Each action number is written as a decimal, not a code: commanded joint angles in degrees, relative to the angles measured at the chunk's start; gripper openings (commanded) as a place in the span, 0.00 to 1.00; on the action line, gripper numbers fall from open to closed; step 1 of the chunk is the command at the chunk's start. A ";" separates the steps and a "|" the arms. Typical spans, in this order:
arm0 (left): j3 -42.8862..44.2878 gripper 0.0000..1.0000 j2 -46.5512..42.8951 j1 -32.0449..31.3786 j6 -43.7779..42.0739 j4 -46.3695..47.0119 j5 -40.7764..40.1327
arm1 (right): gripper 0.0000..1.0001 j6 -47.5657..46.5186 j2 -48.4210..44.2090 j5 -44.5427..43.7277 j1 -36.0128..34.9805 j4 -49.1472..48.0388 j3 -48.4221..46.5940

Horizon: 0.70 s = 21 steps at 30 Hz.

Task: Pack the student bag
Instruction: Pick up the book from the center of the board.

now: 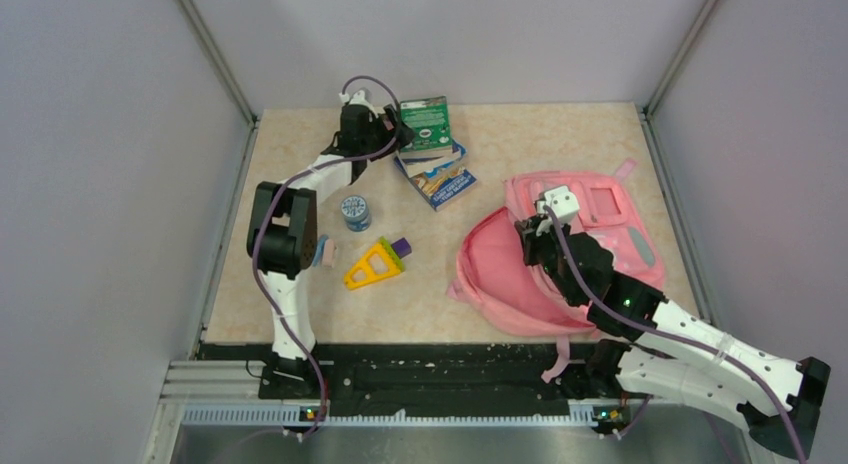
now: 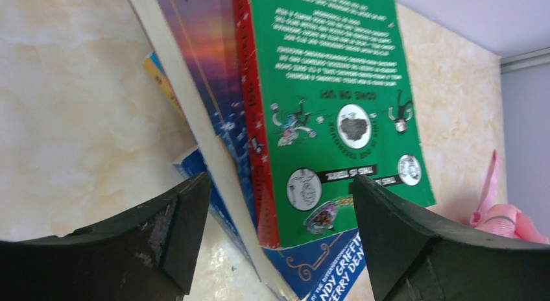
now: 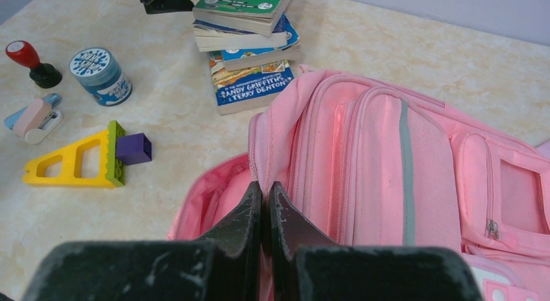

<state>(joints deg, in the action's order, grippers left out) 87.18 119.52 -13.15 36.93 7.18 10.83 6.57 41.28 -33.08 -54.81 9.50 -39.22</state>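
Straddling the spine of the green paperback [image 2: 324, 87] on top of a stack of books [image 3: 250, 54] at the table's [image 1: 540, 134] far side, the left gripper [image 2: 280, 181] is holding its fingers spread wide, one off the spine edge, the other over the cover. The student bag [image 3: 376, 158] is lying front-up on the right half of the table, its main compartment gaping toward the left. The right gripper [image 3: 266, 187] is pressing its fingers together at that opening's rim; whether fabric is caught between them I cannot tell. A blue tub [image 3: 100, 75], a red-handled stamp [image 3: 29, 61] and a yellow block [image 3: 71, 161] are sitting left of the bag.
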 commanded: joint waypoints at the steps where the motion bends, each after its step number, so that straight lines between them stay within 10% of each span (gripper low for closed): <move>1: 2.08 0.83 0.91 0.31 -0.87 -1.49 -1.07 | 0.00 -0.59 -2.13 1.26 0.49 -5.68 -1.79; 21: -14.07 0.57 -5.03 -0.12 -0.06 4.23 2.59 | 0.00 -0.58 -3.38 1.70 0.48 -5.81 -1.03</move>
<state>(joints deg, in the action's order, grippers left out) 79.13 117.84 -13.23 37.65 12.58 12.80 6.11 39.90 -32.82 -54.81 9.50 -39.00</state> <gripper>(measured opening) 0.577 0.019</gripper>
